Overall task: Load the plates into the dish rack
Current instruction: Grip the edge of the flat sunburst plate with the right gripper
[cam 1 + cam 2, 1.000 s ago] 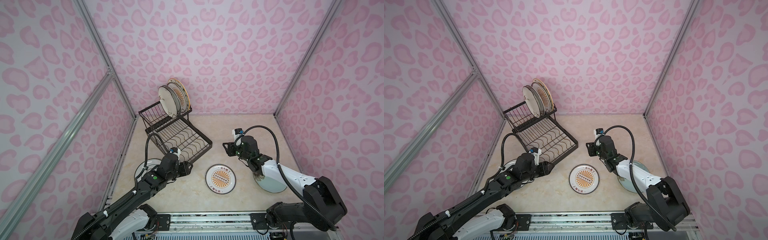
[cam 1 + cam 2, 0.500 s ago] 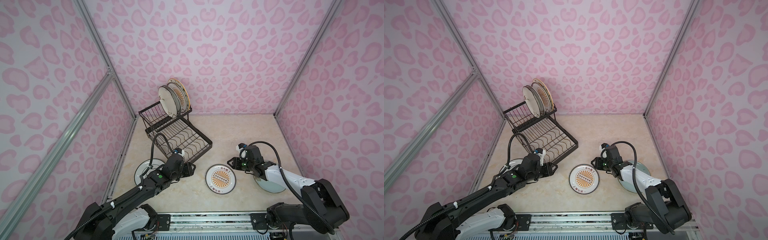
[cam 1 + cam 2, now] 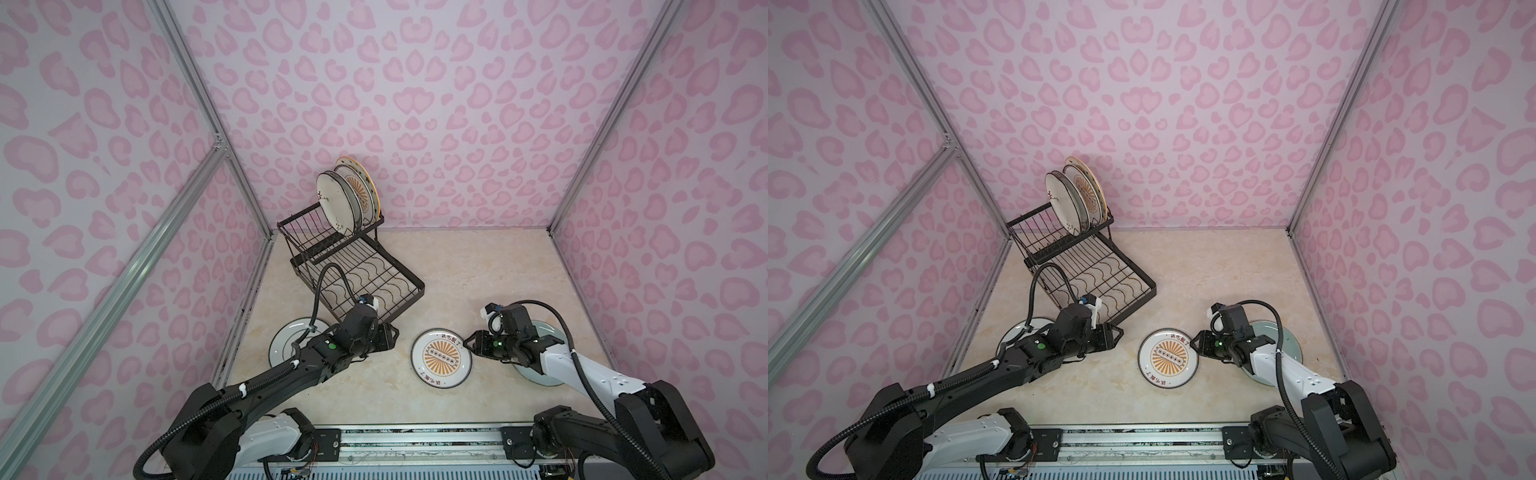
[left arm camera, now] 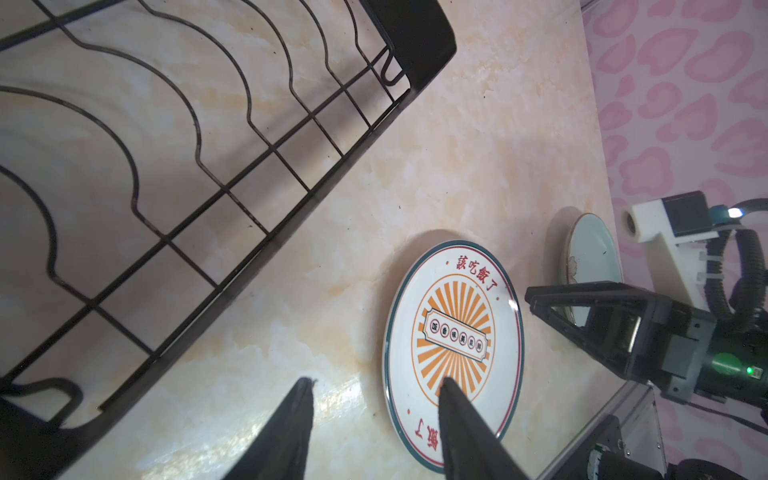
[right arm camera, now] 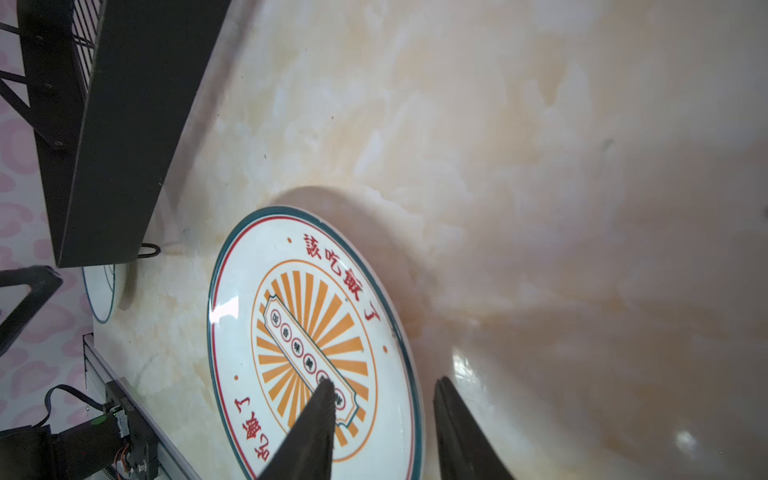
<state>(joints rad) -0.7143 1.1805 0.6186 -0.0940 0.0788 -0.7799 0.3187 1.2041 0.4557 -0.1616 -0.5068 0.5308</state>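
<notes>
Bright even light; soft shadows; glare on plate (image 5: 224, 311), tabletop (image 5: 461, 361); edges distorted.

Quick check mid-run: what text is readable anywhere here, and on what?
"該吃飯了": red, on the rim of the sunburst plate.
"吃飯了": red, on its opposite rim, start hidden.
Centre banner characters: too small to read.
On the plates in the dish rack: nothing legible.

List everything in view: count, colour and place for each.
dish rack: one, black wire, back left of table
racked plates: at least three, white patterned, upright in upper tier
sunburst plate: one, white and orange, flat, front centre
blue-rimmed plate: one, white, flat, front left
pale plate: one, blue-green, flat, front right
table: one, beige marbled
left gripper: one, black, fingers apart, beside rack
right gripper: one, black, fingers apart, at sunburst plate's rim
</notes>
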